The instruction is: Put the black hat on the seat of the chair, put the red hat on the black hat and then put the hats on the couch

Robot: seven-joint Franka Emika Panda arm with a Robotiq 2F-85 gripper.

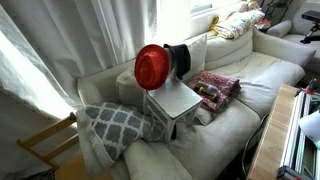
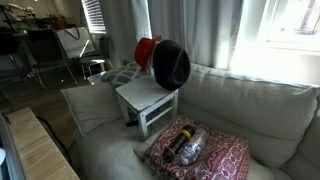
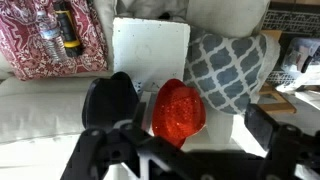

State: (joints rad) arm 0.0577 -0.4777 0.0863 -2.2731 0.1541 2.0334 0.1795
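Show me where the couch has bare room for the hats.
Bare: the stretch of couch beyond the red cloth, and the front of the chair seat. Crowded: the chair stands between the grey pillow and the red cloth, with the red hat and black hat at its back.

Locate the red hat [image 1: 152, 66] and the black hat [image 1: 180, 58] side by side and pressed together. Both are tipped on edge above the seat of the chair [image 1: 173, 100]. In an exterior view, the red hat turns its broad round face toward you. You cannot confirm whether either hat touches the seat. The small white chair stands upright on the seat cushions of the cream couch [image 1: 255, 75].
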